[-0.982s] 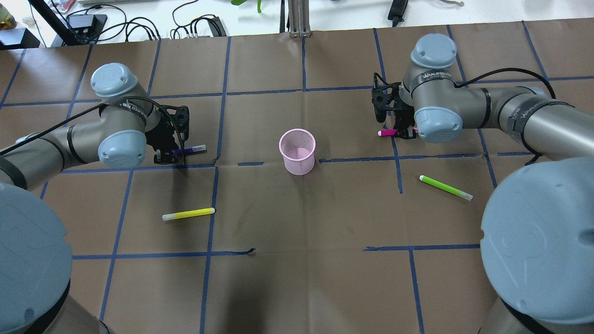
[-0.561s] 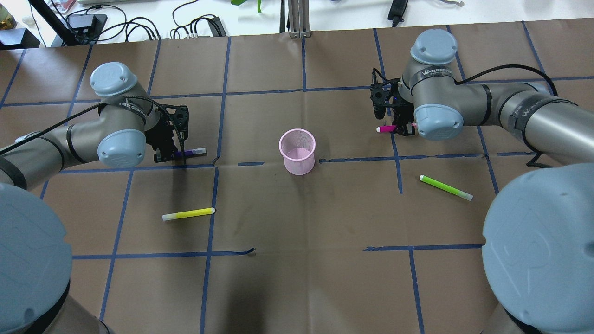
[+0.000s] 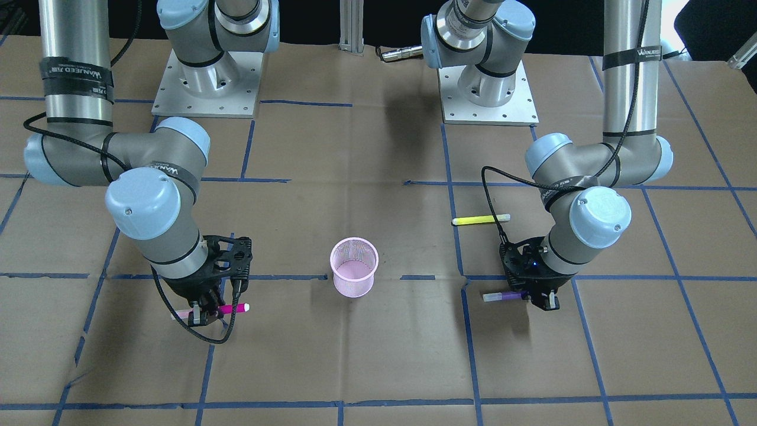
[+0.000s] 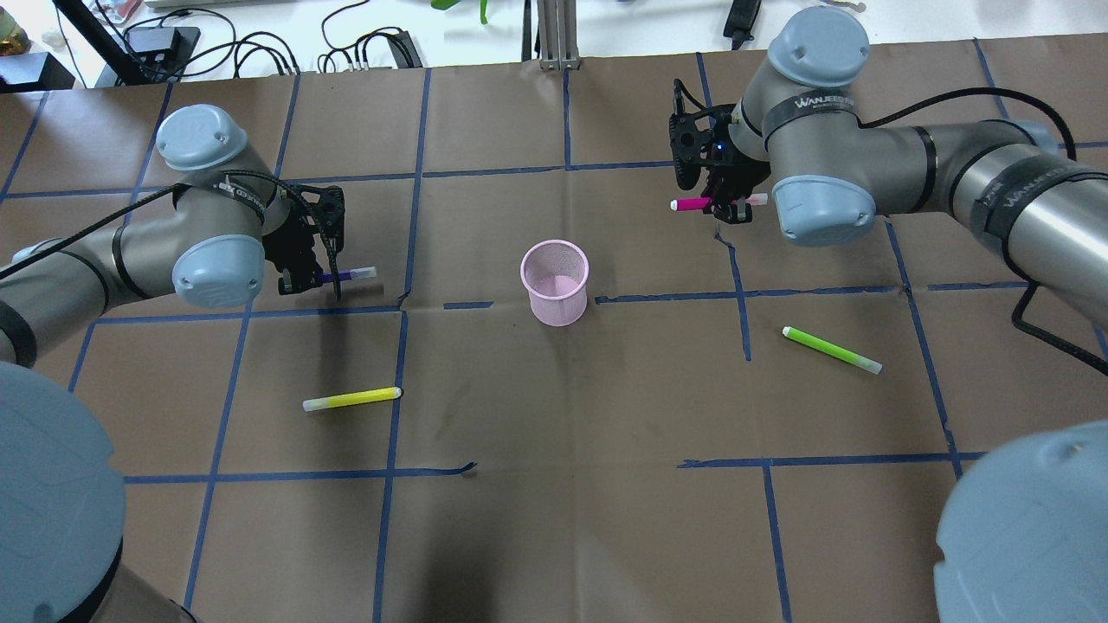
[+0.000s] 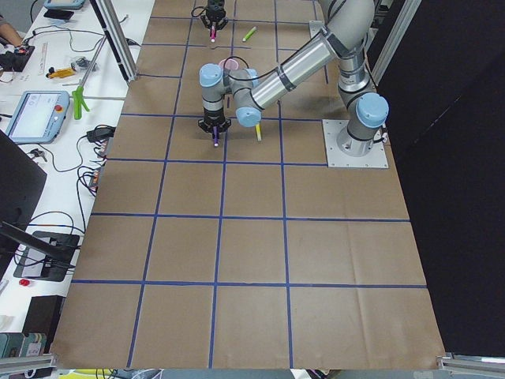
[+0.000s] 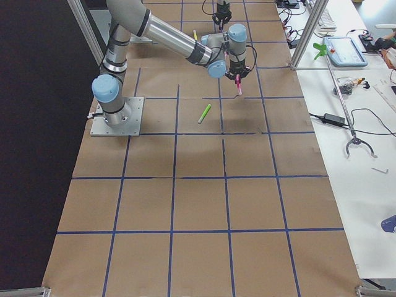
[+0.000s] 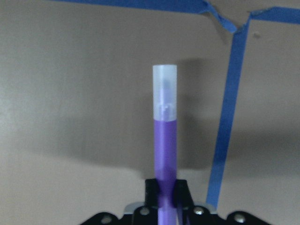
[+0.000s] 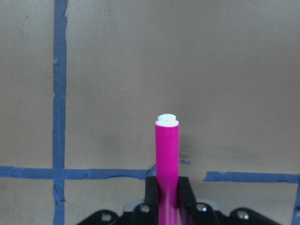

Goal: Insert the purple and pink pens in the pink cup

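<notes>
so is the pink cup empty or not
Empty. The pink cup stands upright with only mesh showing inside; the purple pen is clamped in the left gripper, the pink pen in the right gripper.

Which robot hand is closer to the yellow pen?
The left one. The left gripper, holding the purple pen, is just beyond the yellow pen. The right gripper, holding the pink pen, is far off, across the pink cup.
</notes>
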